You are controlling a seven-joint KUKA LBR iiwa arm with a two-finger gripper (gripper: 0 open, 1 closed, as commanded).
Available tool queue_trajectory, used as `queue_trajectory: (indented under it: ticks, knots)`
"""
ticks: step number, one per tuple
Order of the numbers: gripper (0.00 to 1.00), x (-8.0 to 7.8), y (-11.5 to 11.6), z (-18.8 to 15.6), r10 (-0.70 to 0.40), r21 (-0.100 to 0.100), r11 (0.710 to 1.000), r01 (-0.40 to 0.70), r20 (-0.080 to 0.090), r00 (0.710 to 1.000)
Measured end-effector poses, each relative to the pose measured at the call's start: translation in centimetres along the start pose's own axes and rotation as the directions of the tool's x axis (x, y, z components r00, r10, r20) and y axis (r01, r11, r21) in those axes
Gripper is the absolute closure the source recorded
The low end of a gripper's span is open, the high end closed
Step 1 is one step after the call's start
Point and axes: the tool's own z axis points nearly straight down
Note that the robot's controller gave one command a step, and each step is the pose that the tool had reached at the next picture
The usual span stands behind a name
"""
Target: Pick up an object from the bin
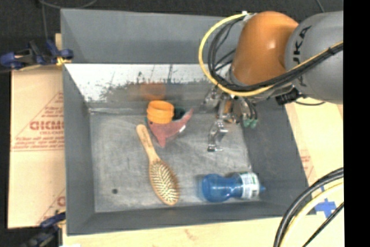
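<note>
My gripper (pixel 215 140) hangs below the orange wrist cover over bare bin floor in the right middle of the bin, with nothing seen in it. A blue plastic bottle (pixel 226 187) with a white label lies on its side near the front wall, just in front of the gripper. To the gripper's left, a dull pink, pointed piece (pixel 167 131) lies under an orange cup (pixel 160 111) near the back wall. A small dark green thing (pixel 180 113) peeks out beside the cup.
A wooden hairbrush (pixel 157 169) lies diagonally in the front middle, handle toward the back and bristle head near the front wall. Bare floor stretches along the left side. The arm and its cables cover the back right corner.
</note>
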Motion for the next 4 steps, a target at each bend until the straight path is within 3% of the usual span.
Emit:
queue_trajectory:
  ticks: [1,2,3,4]
  knots:
    - [0.00,-3.4,2.0,1.3,0.001,-0.002,1.000,-0.001,-0.016,1.000]
    - [0.00,-4.6,5.5,4.5,-0.005,-0.001,1.000,0.005,0.005,1.000]
    - [1.00,-3.0,9.7,11.2,-0.070,0.000,0.998,0.070,0.003,0.998]
    - [1.00,-3.0,9.7,11.2,-0.070,0.000,0.998,0.070,0.003,0.998]
